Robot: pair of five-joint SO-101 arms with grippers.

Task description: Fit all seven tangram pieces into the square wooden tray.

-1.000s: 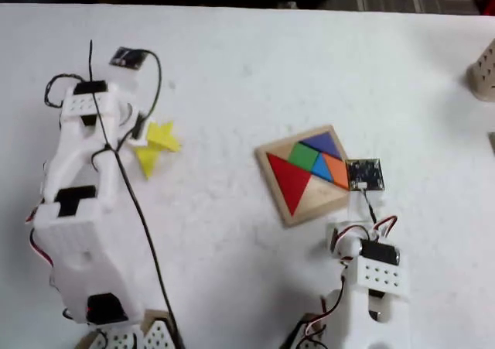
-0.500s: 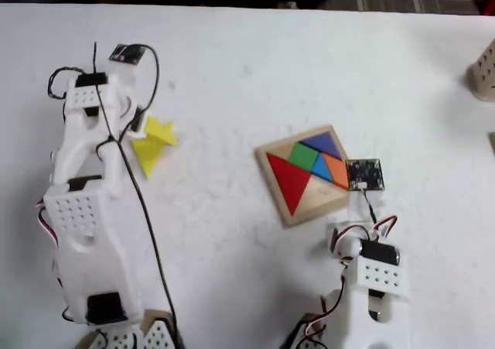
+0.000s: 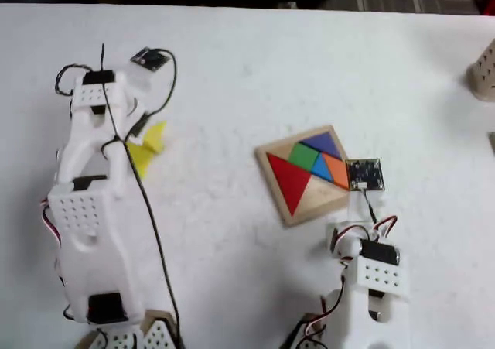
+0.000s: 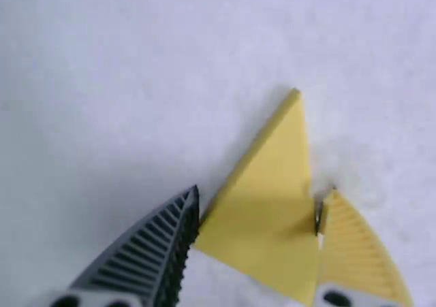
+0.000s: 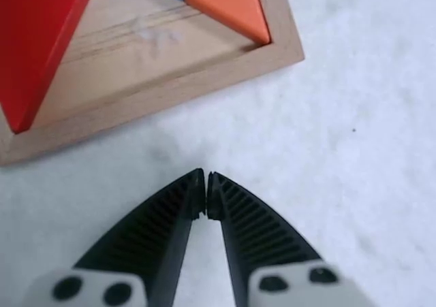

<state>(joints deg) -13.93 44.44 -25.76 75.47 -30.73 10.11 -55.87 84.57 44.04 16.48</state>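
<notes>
In tray (image 3: 323, 196): five; outside: perhaps two yellow pieces (image 3: 145, 149).

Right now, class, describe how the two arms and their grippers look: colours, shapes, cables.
Both arms are white printed shells with panels of small round holes and black motor blocks. The left arm carries a long black cable; the right arm has red, white and black wires. The right gripper has black, ribbed, pointed fingers on white bases; the left gripper shows one alike.
</notes>
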